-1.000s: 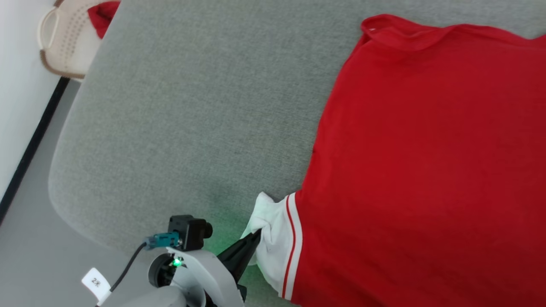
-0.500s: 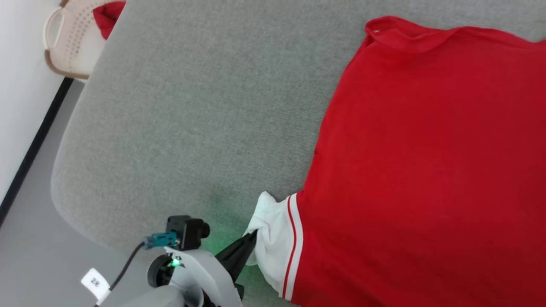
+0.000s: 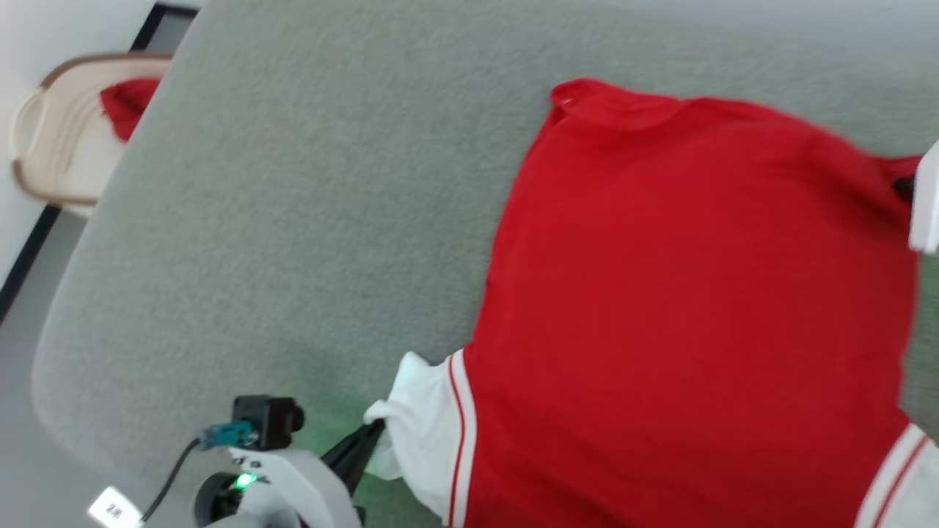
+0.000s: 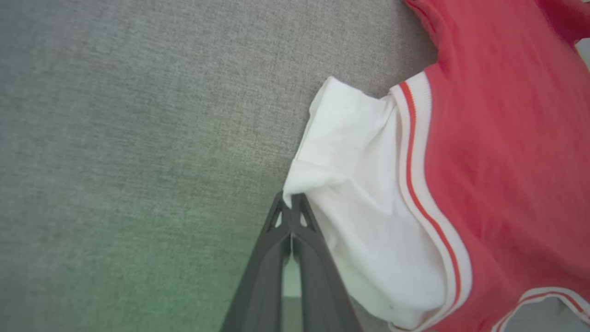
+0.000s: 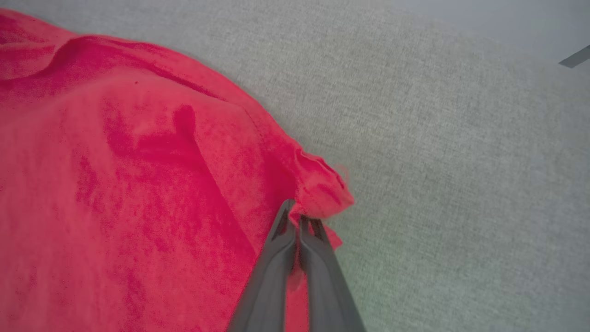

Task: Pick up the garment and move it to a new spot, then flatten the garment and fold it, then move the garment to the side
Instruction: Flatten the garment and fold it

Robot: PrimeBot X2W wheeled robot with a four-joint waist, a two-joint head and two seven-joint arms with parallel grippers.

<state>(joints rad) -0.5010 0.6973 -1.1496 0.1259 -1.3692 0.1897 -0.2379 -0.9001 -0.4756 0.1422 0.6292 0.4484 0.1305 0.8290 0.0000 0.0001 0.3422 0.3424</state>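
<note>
both my grippers are clamped on the shirt [image 3: 682,308]. the left gripper [image 4: 291,203] pinches the outer edge of the white sleeve [image 4: 350,184]. the right gripper [image 5: 298,216] pinches a bunched red corner [image 5: 322,193] at the cloth's edge.

what matters for the next move is that the two holds sit on a diagonal. in the head view the left one is at the near left, tips at the sleeve. the right hold is at the far right edge of the red body. the shirt lies between them, spread mostly flat, sleeves on my side and the body running away from me, tilted a little to the left. the other sleeve [image 3: 899,469] lies free at the near right, closer to my right arm than to my left.

i judge that pulling the hands apart would stretch the cloth on the bias, not square it. if i carry it, both hands should rise together or the free sleeve will drag.

the shirt rests on a grey fabric pad [image 3: 308,220], which is bare to the left of the shirt. that is the open ground for a new spot. past the pad's rounded left edge is the floor [image 3: 22,411]. a beige basket [image 3: 51,154] stands there by a pale wall, with a red cloth [image 3: 121,110] in it.
</note>
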